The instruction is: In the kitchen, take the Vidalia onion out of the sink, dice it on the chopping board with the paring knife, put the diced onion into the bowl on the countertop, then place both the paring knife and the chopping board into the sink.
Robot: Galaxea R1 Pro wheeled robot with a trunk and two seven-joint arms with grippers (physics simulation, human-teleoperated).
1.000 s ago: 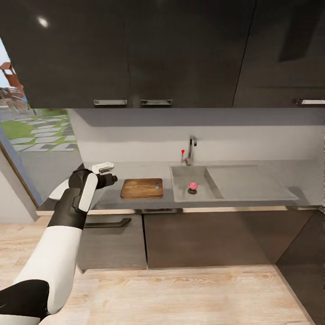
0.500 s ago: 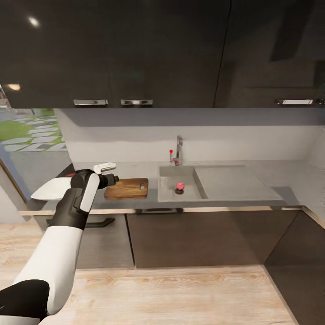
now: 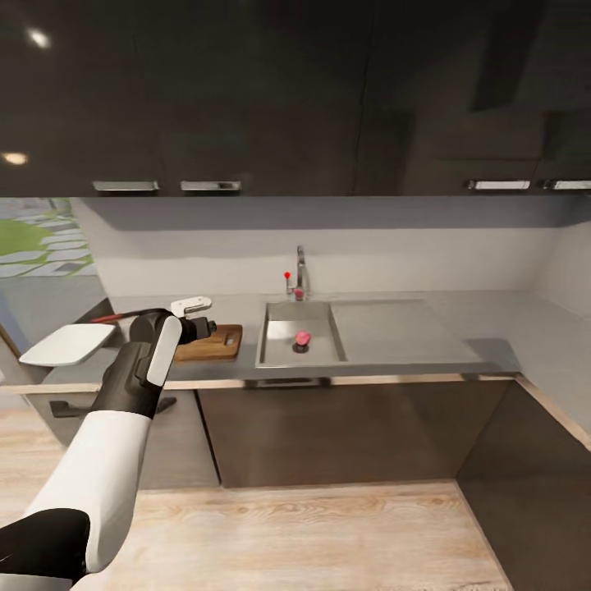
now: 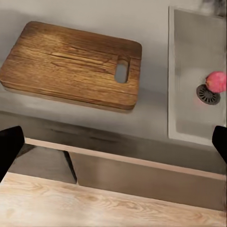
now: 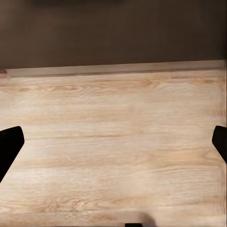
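Onion (image 3: 303,337) sat in sink (image 3: 279,358), by the drain, pinkish-red, roundish, so no long axis to speak of. Sink taken as landmark throughout.

Key relation: L jaws (image 4: 113,144) hung off the table's front edge, on the chopping-board side of sink; onion lay beyond the sink's near wall, across and away from jaws. L arm (image 3: 123,410) judged nearer: it was raised toward the table, w/ board between it and sink. R jaws (image 5: 113,146) pointed at wood floor (image 5: 113,142) and cabinet base, well apart from sink.

Jaw state: L wide, dark tips at both edges of L wrist view, nothing between. R likewise wide, empty.

Chopping board (image 3: 212,342) just beside sink on its L-arm side, lying flat on table (image 3: 410,328), handle slot toward sink. Bowl (image 3: 67,343) farther out past the board, near table end. Thin reddish item behind bowl, prob. paring knife (image 3: 111,317); too small to confirm.

Views compared: head view gave whole layout, incl. tap (image 3: 300,275) behind sink and drainboard on far side from board. L wrist view gave close detail: board grain, slot, onion touching or just beside drain grate (image 4: 207,94) — can't tell which. R wrist view gave none of the task items.

Judgement: approach not finished; onion pick not yet begun.
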